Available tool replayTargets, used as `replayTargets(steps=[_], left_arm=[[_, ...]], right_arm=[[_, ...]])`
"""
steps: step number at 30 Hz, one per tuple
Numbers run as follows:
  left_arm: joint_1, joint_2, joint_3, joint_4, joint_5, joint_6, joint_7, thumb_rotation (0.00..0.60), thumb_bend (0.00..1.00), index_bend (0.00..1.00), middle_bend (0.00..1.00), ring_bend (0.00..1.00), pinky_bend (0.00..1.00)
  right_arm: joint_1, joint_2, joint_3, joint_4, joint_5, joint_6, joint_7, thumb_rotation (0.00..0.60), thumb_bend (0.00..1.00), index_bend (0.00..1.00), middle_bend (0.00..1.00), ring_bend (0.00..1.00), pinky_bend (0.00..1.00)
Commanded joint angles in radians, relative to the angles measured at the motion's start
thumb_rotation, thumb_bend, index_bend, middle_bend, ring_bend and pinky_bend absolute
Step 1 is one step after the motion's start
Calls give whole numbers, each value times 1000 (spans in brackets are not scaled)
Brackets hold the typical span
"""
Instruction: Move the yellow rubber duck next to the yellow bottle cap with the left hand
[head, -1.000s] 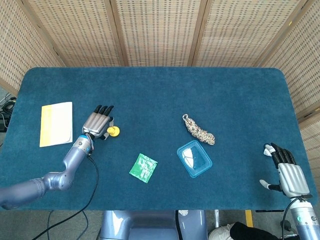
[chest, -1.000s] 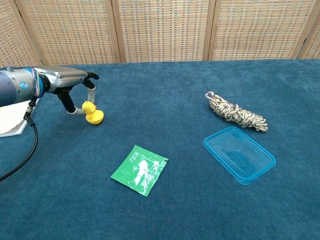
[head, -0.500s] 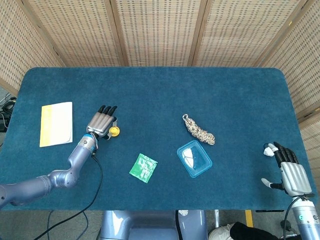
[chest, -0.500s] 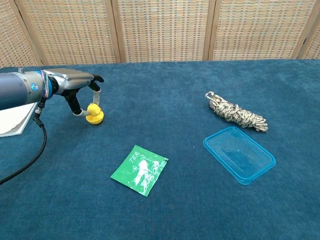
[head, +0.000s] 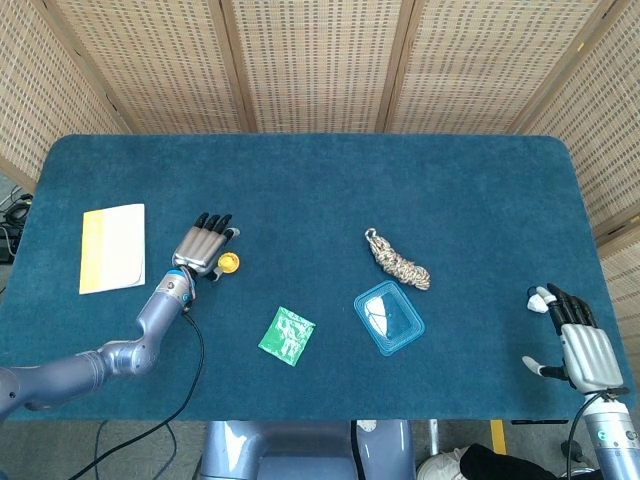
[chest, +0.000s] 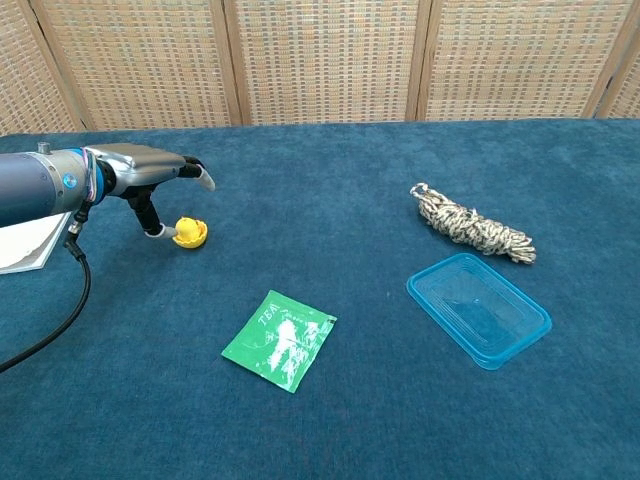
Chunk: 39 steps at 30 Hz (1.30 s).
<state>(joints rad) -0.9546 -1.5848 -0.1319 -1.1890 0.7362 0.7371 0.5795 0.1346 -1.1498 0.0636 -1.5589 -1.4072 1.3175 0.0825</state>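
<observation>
One small, light, squashy duck (chest: 189, 233) sits at mid-left beside our spread, empty left hand (chest: 150, 172); we'd pinch its body gently.

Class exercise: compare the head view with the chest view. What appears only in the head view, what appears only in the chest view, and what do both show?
Only the head view shows the right hand at the table's near right edge, fingers spread and empty, and the whole yellow-and-white booklet.

The chest view adds nothing of its own, but it too shows the fingers of the left hand open beside the yellow object, which rests on the cloth.

Both show the left hand, the yellow object, the green tea packet, the blue plastic lid and the rope bundle.
</observation>
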Motion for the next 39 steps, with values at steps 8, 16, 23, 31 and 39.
replayTargets(steps=[8,16,23,31,39], left_arm=[[52,71,-18,-121,70,84,-95,600,328,124,0,0,0],[269,172,58,-365,291,472,-158,600,322,99,0,0,0],[435,223,164,-481,388,698,-98,600,321,1,0,0,0],[625,281,281,-538,467,879,-104,600,291,0,0,0,0],[762,319,312,-550,575,1013,-176,600,131,0,0,0,0]], right_arm=[[2,-3,-3,0,-6,0,-5,600,0,0,0,0,0],[-3,-5,-9,-11,-21,16,-29,600,0,0,0,0,0],[-7,-12,-18,-28,-42,36,-74,600,0,0,0,0,0],[-13,-30,-31,-45,-74,64,-145,600,0,0,0,0,0],[-30,-48,-36,-57,-118,125,-198,600,0,0,0,0,0]])
